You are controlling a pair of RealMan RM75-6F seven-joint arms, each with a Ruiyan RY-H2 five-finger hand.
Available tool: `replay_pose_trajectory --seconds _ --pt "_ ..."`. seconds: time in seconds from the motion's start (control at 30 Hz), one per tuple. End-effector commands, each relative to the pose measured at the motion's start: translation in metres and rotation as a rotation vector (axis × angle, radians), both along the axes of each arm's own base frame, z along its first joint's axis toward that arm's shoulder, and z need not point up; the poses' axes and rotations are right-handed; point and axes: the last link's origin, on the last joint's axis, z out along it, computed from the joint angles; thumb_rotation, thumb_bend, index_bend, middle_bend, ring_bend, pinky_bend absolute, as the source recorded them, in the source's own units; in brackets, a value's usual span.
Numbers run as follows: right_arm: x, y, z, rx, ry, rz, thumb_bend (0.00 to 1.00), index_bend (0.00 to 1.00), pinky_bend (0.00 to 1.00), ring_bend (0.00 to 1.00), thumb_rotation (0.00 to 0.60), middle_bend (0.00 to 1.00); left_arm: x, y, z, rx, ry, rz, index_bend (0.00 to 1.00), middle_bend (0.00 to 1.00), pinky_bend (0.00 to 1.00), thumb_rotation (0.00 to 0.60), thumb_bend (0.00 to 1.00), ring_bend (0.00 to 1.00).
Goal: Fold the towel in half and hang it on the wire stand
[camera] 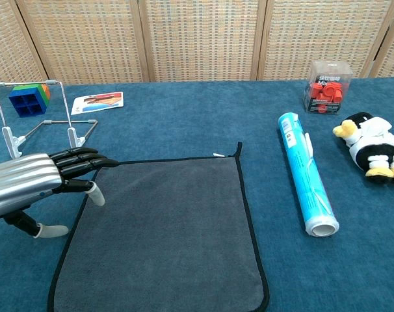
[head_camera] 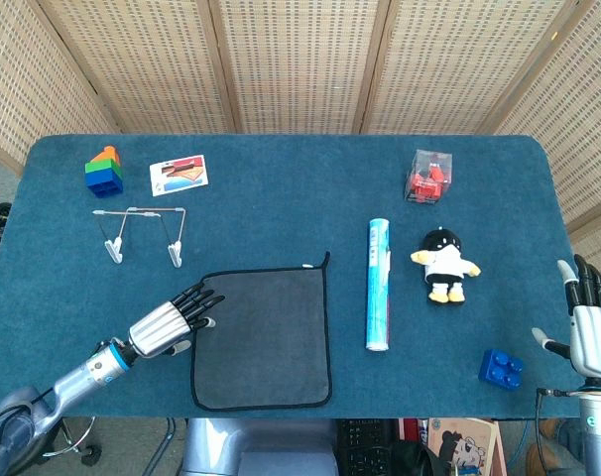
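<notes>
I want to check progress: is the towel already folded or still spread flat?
Spread flat: the towel lies as one open square layer, its black edge visible all around.

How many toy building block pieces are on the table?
4: a blue, a green and an orange block stacked at the far left corner, and a small blue block near the right hand. None seems hidden.

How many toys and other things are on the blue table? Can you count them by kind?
Block toys: 2 (stacked blocks, blue block)
Stuffed penguin: 1
Box of red pieces: 1
Towel: 1
Wire stand: 1
Card: 1
Blue roll: 1
Total: 8
</notes>
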Motion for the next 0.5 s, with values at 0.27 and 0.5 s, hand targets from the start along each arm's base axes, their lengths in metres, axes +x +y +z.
replay_pose_trajectory --seconds 0.27,0.5 --pt "-0.002 0.0 0.002 -0.005 -0.004 -0.008 0.0 0.0 0.0 0.0 0.6 0.0 0.003 0.002 -0.009 -0.008 0.033 -0.012 0.35 0.03 0.0 0.6 0.25 0.0" --pt "-0.003 0.0 0.004 -0.003 -0.013 -0.011 0.0 0.0 0.0 0.0 0.6 0.0 0.007 0.002 -0.013 -0.009 0.024 -0.009 0.37 0.03 0.0 0.6 0.34 0.0"
